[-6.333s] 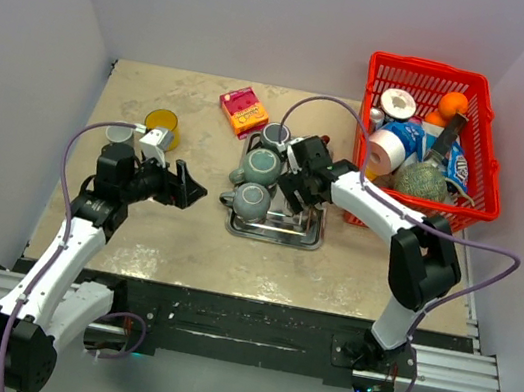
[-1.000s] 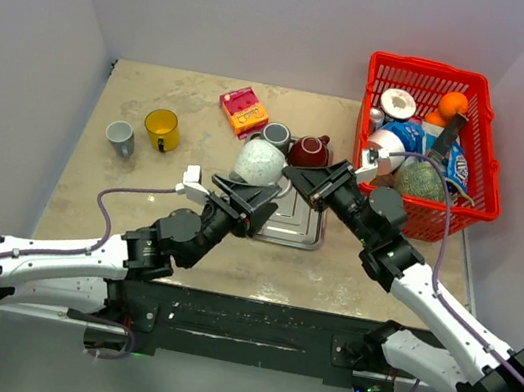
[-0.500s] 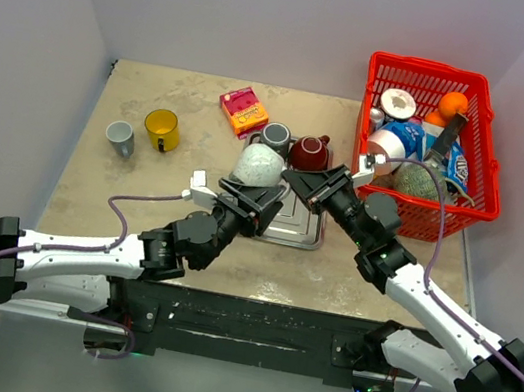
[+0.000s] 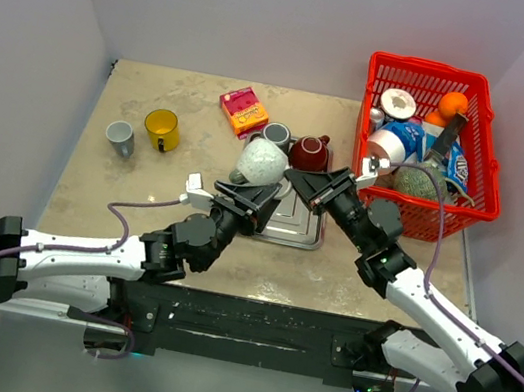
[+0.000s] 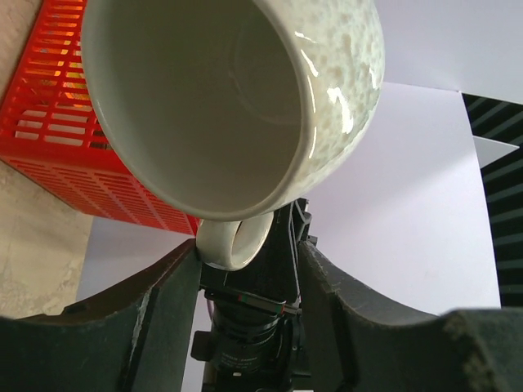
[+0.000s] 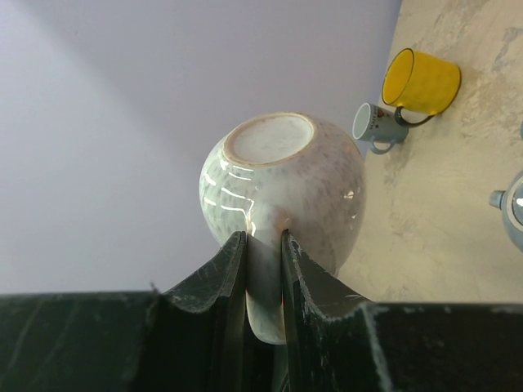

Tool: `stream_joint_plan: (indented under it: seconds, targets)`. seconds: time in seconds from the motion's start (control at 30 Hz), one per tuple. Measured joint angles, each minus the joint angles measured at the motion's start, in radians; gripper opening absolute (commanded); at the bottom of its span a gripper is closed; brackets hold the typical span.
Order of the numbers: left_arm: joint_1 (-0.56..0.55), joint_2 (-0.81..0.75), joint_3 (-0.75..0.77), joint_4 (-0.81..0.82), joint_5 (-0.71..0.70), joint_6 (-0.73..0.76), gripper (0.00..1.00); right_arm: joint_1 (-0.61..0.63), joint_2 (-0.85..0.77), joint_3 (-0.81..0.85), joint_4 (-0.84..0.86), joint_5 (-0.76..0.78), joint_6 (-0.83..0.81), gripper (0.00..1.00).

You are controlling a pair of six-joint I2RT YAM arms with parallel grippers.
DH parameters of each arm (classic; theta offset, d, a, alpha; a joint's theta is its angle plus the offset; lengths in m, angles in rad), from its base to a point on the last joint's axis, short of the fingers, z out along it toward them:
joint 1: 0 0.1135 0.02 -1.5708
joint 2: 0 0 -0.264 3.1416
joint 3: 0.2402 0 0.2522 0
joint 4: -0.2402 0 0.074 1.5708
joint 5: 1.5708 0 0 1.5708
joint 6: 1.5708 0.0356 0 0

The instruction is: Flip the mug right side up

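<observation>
A pale speckled mug (image 4: 261, 163) hangs in the air over the metal tray (image 4: 299, 230), on its side, its mouth turned toward my left gripper. My right gripper (image 6: 263, 237) is shut on the mug's handle (image 6: 265, 286), coming in from the right (image 4: 293, 177). Beside it, my left gripper (image 5: 249, 247) looks level into the mug's mouth (image 5: 204, 98). Its jaws stand apart on either side of the handle (image 5: 235, 242) and of the right gripper's tips. The handle touches the left finger (image 5: 176, 282), and a gap shows beside the other finger (image 5: 327, 282).
A dark red mug (image 4: 308, 151) and a grey mug (image 4: 276, 136) stand on the back part of the tray. A yellow mug (image 4: 160, 127) and a small grey mug (image 4: 120, 137) sit at the left, a pink box (image 4: 244, 110) at the back. A full red basket (image 4: 484, 144) fills the right side.
My left gripper has crept up beside the mug and its jaws have narrowed around the handle. The right gripper has taken hold of the mug and lifted it high over the tray.
</observation>
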Motion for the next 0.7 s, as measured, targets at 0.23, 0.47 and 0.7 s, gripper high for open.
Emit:
stream_joint_plan:
  seconds: [0.23, 0.47, 0.7]
  targets:
    - [-0.003, 0.041, 0.0, 0.077, -0.032, 0.003, 0.51, 0.011, -0.038, -0.034, 0.031, 0.019, 0.032, 0.0]
    - [-0.003, 0.092, 0.0, 0.128, -0.054, 0.011, 0.41, 0.032, -0.045, -0.055, 0.036, 0.046, 0.051, 0.0]
    - [-0.003, 0.098, 0.0, 0.14, -0.059, 0.031, 0.0, 0.039, -0.045, -0.055, 0.05, 0.071, 0.072, 0.0]
